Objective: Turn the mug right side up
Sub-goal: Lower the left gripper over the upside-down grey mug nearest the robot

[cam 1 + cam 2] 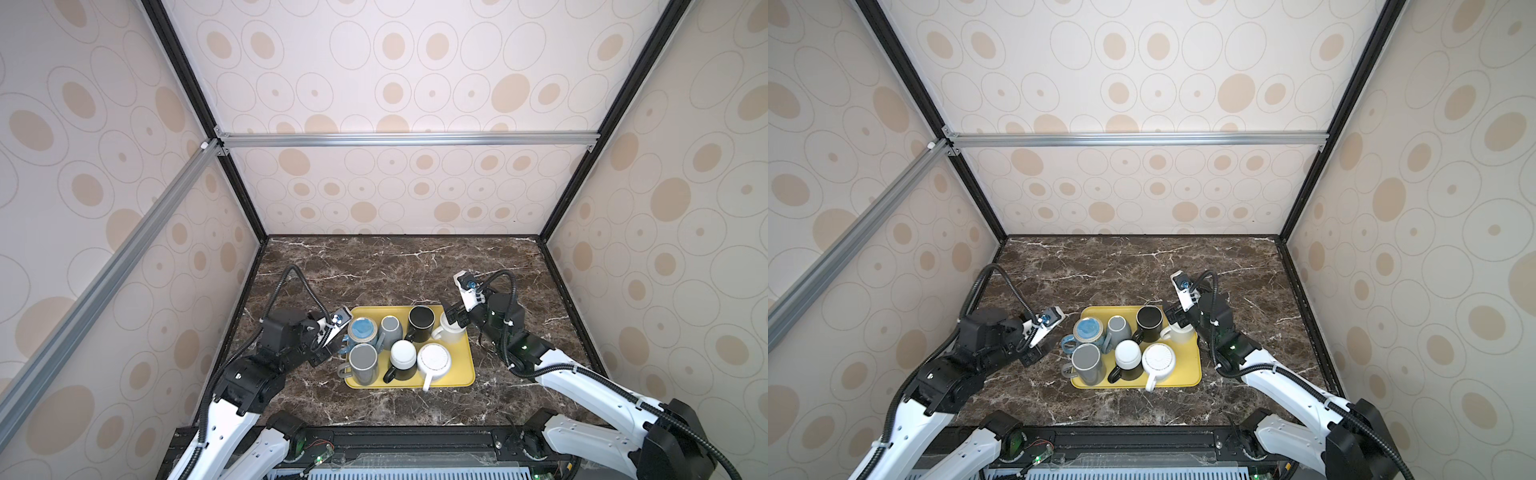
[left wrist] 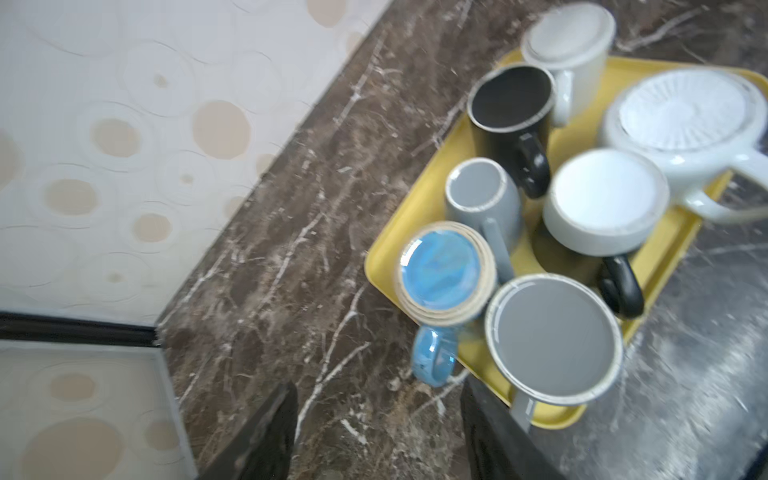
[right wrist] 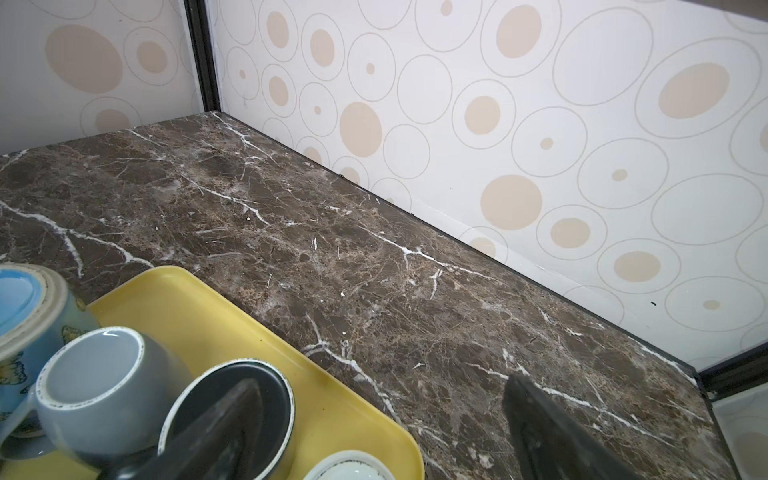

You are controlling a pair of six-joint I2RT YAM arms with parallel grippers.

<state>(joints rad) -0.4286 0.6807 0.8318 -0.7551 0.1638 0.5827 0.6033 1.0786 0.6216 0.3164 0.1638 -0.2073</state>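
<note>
Several mugs stand upside down on a yellow tray (image 1: pixel 468 374); I cannot tell which one the task means. A blue mug (image 1: pixel 362 328) (image 2: pixel 442 270) sits at the tray's back left, its handle (image 2: pixel 432 357) hanging over the rim. My left gripper (image 1: pixel 330 349) (image 2: pixel 380 436) is part open just short of that handle, with nothing held between its fingers. My right gripper (image 1: pixel 451 318) (image 3: pixel 382 436) is open above a cream mug (image 1: pixel 449 332) (image 3: pixel 349 467) at the back right. In the right wrist view one of its fingers overlaps a black mug (image 3: pixel 266 386).
On the tray there are also two grey mugs (image 1: pixel 363 363) (image 1: pixel 390 330), a white-based black mug (image 1: pixel 402 359) and a wide white mug (image 1: pixel 434 360). Patterned walls close in the marble table (image 1: pixel 374 270) on three sides.
</note>
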